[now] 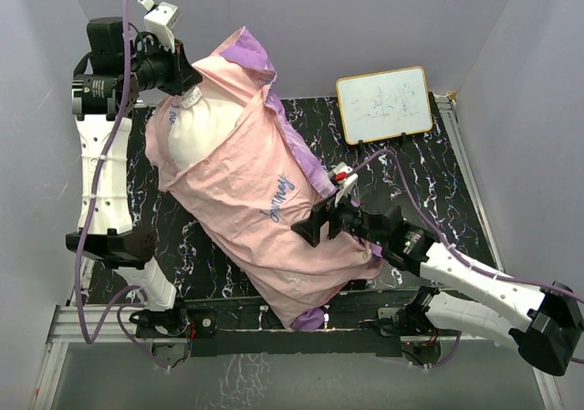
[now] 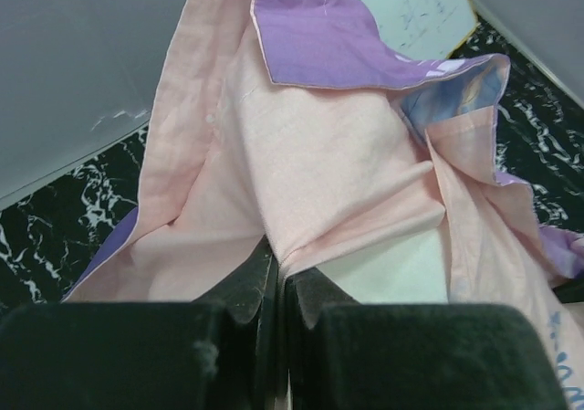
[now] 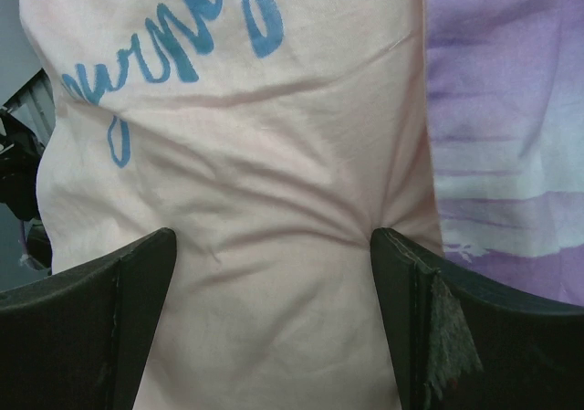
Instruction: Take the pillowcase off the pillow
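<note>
The pillowcase (image 1: 265,200) lies diagonally across the table, mostly its pale pink outside showing, with blue lettering and purple edges. The white pillow (image 1: 196,129) shows through the case's open end at the upper left. My left gripper (image 1: 190,83) is shut on a fold of the pillowcase's pink edge (image 2: 319,182), with the pillow (image 2: 392,278) just below it; the fingers (image 2: 242,287) pinch the cloth. My right gripper (image 1: 312,229) is open, its fingers (image 3: 146,273) spread wide and pressed against the pink cloth (image 3: 274,154) of the covered pillow. Purple print (image 3: 511,109) lies to its right.
A small framed whiteboard (image 1: 383,104) stands at the back right and also shows in the left wrist view (image 2: 420,8). Grey walls close in the black marbled table (image 1: 429,182) at the back and both sides. The case's purple corner (image 1: 308,319) hangs at the near edge.
</note>
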